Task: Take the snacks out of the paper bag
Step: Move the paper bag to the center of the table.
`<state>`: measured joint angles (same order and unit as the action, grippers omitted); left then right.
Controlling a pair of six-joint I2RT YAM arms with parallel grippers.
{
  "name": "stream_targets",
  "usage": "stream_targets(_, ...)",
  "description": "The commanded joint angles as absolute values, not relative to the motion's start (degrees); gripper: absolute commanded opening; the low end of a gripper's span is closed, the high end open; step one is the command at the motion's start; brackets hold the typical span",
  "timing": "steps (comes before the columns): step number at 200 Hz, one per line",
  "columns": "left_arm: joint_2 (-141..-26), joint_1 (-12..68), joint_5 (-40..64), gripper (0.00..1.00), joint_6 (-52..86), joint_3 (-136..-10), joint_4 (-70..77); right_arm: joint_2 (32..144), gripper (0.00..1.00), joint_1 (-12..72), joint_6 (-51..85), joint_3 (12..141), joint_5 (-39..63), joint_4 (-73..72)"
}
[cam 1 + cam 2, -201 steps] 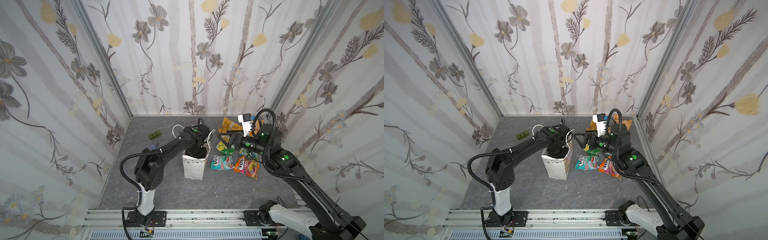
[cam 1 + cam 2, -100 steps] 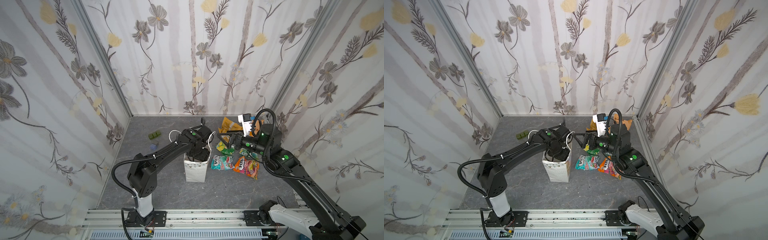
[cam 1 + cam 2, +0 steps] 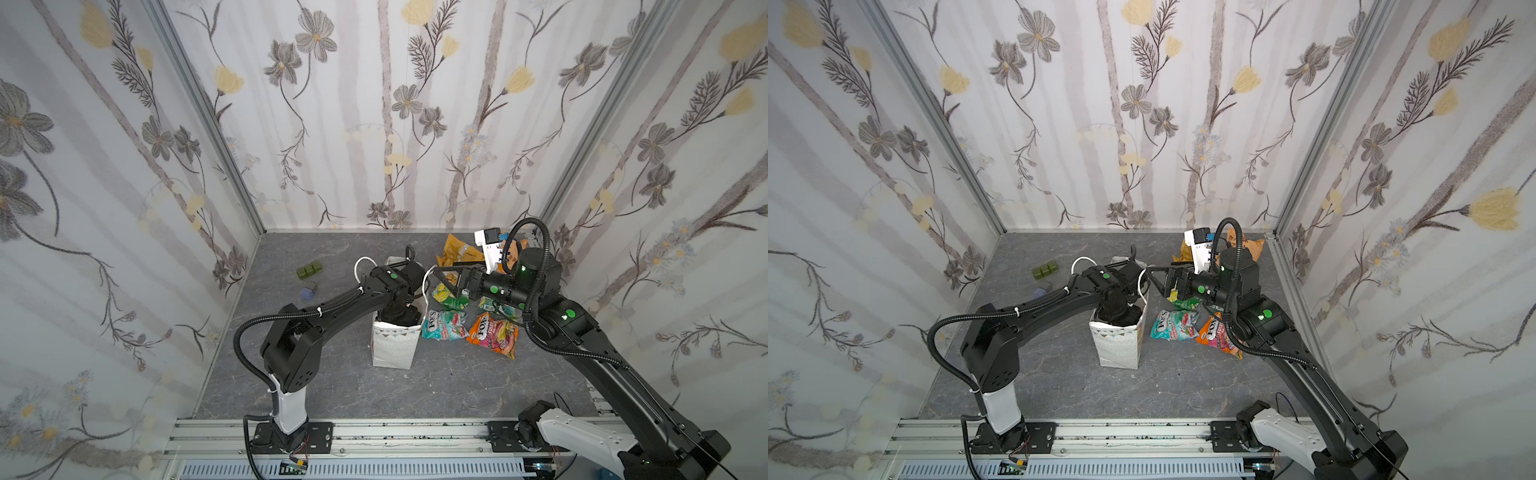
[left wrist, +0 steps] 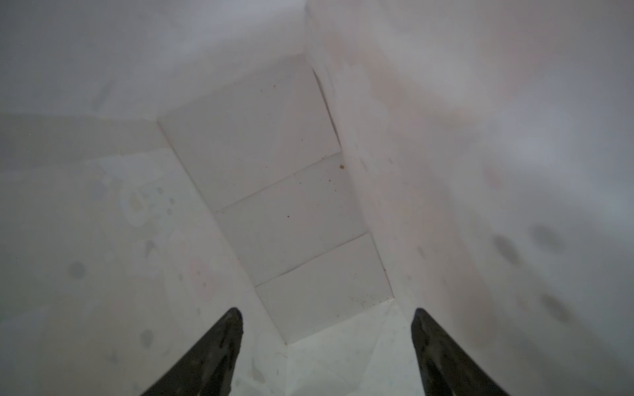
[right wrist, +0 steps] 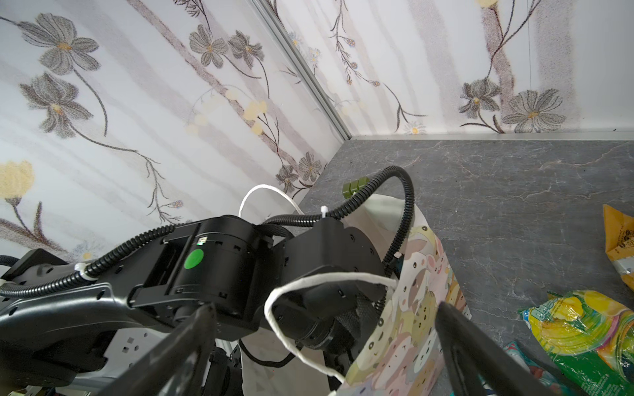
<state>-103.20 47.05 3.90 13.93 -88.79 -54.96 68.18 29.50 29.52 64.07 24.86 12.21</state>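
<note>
Flowered wallpaper walls point(image 3: 374, 124) box in a grey marbled tabletop point(image 3: 332, 390). On it the paper bag point(image 3: 392, 345) stands upright. The left gripper point(image 4: 326, 312) is sunk through its mouth, jaws spread and grasping nothing. Below its fingertips the wrist view shows only the bag's bare white floor and a few crumbs.

The right gripper point(image 5: 324, 307) hangs released too, just outside the rim, with a cord handle point(image 5: 308, 284) looped just ahead of its fingers. The snacks point(image 3: 444, 325) lie on the table under and beyond that right gripper, outside the bag.

The bag looks emptied, so the step is likely a last check and retreat. The left arm should rise straight up, fingers clear of the paper walls and handles, lest the light bag tip or lift.

On the side of the left gripper away from the packets, three dark green blocks point(image 3: 309, 271) and a small blue-grey block point(image 3: 308, 291) sit well apart from the bag.
</note>
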Motion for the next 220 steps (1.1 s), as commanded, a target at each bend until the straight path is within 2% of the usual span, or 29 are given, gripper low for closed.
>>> stream_targets(1, -97.7, 47.0, 1.7, 0.87, 13.1, -88.0, -48.7, 67.3, 0.99, 29.5, 29.4, 64.2, 21.9, 10.6)
stream_targets(16, -93.8, 47.0, 1.1, 0.91, 12.0, -87.2, -45.8, 66.6, 0.99, 29.4, 29.4, 64.0, 19.3, 10.0)
stream_targets(58, -88.2, 47.0, -1.0, 0.94, 10.7, -87.9, -43.7, 64.1, 0.99, 28.9, 30.2, 63.6, 13.2, 9.1)
stream_targets(103, -78.1, 46.9, -11.0, 1.00, 10.8, -86.4, -36.9, 59.8, 0.99, 25.6, 33.0, 60.0, 5.8, 7.3)
stream_targets(136, -62.8, 46.9, -21.1, 1.00, 5.5, -72.8, -18.9, 55.8, 0.99, 18.9, 35.6, 53.2, 1.6, 4.7)
stream_targets(172, -51.3, 44.6, -39.9, 1.00, -0.1, -59.5, -8.4, 52.0, 1.00, 11.9, 35.3, 43.5, -6.4, 0.9)
stream_targets(200, -46.8, 39.0, -45.6, 1.00, -1.2, -49.9, -6.5, 49.6, 1.00, 6.2, 33.3, 31.9, -14.2, -5.8)
stream_targets(220, -45.5, 34.2, -46.6, 1.00, -3.2, -40.1, 0.2, 48.7, 1.00, 3.6, 30.2, 23.4, -19.7, -16.0)
